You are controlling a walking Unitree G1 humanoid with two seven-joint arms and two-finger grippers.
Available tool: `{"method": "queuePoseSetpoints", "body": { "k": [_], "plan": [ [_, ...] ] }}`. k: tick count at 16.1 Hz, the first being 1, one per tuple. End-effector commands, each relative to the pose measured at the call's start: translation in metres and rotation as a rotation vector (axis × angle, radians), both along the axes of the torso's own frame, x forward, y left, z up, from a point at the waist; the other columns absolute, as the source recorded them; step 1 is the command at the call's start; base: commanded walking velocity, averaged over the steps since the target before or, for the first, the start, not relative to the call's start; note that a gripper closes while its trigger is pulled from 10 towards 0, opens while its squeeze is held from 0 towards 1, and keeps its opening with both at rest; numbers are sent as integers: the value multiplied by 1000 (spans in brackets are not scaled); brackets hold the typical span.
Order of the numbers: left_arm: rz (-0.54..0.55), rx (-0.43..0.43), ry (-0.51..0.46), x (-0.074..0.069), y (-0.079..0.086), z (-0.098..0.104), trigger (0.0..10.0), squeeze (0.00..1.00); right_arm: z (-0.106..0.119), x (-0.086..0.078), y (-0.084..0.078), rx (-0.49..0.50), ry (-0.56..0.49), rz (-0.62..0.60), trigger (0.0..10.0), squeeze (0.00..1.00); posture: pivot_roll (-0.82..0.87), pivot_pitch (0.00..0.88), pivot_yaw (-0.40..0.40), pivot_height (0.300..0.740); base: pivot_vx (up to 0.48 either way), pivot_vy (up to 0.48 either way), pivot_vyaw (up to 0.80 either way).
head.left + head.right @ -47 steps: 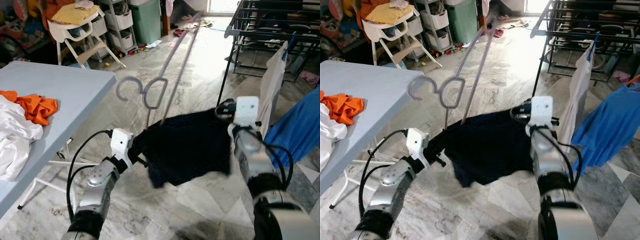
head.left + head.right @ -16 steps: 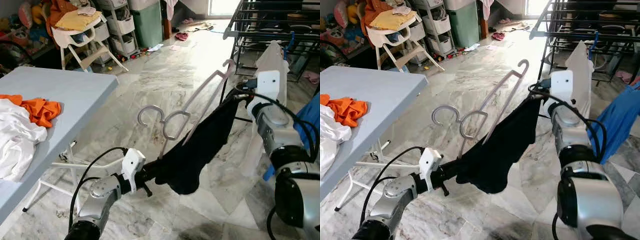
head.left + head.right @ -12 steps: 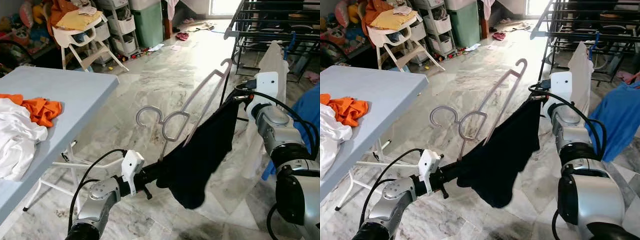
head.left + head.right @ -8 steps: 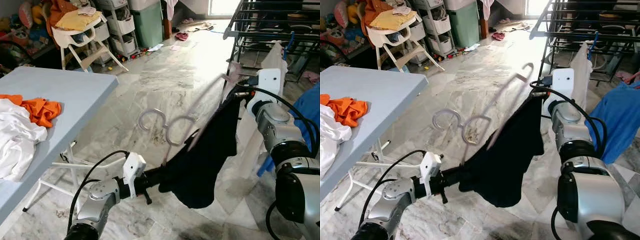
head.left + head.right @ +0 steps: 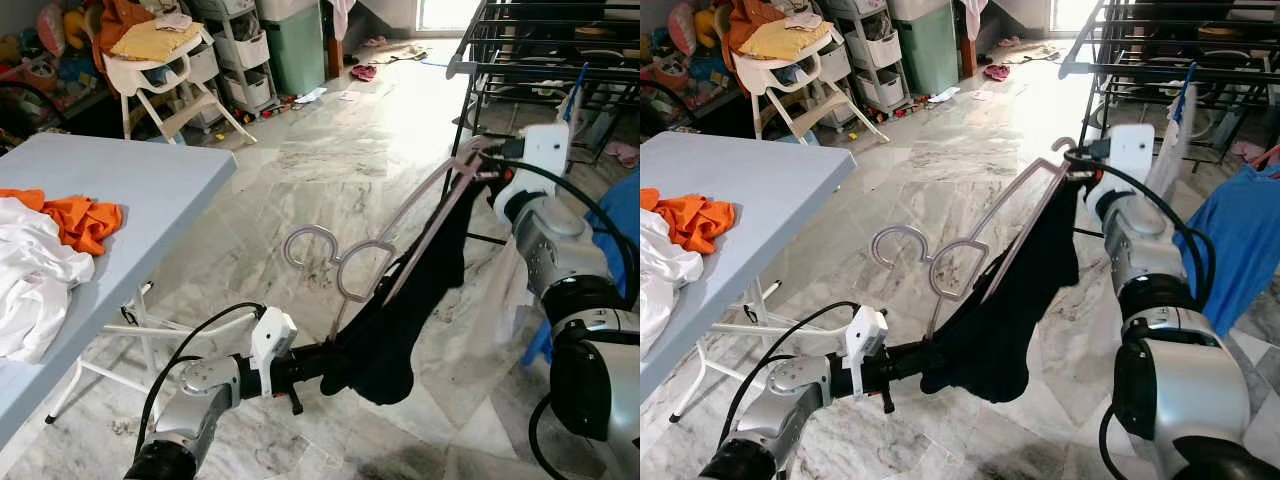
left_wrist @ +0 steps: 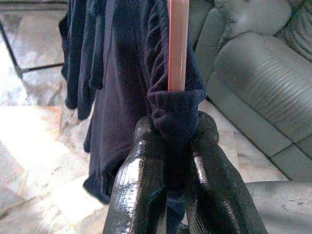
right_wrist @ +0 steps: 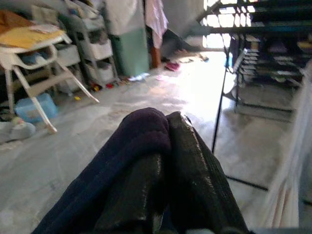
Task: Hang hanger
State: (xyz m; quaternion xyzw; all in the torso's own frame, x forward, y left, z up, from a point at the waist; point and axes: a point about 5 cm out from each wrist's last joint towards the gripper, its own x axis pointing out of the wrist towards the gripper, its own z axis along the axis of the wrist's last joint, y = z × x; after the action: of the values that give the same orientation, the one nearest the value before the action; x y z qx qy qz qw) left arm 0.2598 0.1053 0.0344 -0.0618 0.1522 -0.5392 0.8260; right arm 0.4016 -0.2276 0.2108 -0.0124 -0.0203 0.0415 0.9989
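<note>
Over marble floor (image 5: 300,170), both pincers (image 6: 168,161) (image 7: 165,146) pinch dark garment (image 5: 400,320) on hanger (image 5: 360,265), arms outstretched

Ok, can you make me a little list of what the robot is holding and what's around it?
Held thing: pink hanger with a dark shirt on it
Left gripper: shut on one end of the hanger and the shirt's cuff, low down
Right gripper: shut on the shirt at the other end, higher up
Hanger hook: sticking up in the air, not on anything yet
Drying rack: behind the right arm, with a blue cloth beside it
Table: on the robot's left, with orange clothes and white clothes
</note>
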Motion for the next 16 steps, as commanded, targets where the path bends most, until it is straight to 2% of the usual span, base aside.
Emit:
{"method": "queuePoseSetpoints", "body": {
  "k": [1,5,7,10,16],
  "plan": [
    [63,85,155,-16,24,-28,10000,0,79,1,-8,-63,-287,-31,10000,0,-228,0,151,740,0,0,0],
    [137,49,152,-7,26,-24,10000,0,72,-1,-6,-111,-271,13,10000,0,-223,0,150,740,0,0,0],
    [101,45,152,-10,25,-23,10000,0,74,-2,-9,-98,-275,13,10000,0,-225,0,153,740,0,0,0],
    [43,-15,160,-14,19,-19,10000,0,72,-1,-11,-95,-263,9,10000,0,-231,0,156,740,0,0,0],
    [-97,47,186,-28,17,-25,10000,0,77,2,-8,-87,-237,27,10000,0,-235,0,159,740,0,0,0]
  ]
}}
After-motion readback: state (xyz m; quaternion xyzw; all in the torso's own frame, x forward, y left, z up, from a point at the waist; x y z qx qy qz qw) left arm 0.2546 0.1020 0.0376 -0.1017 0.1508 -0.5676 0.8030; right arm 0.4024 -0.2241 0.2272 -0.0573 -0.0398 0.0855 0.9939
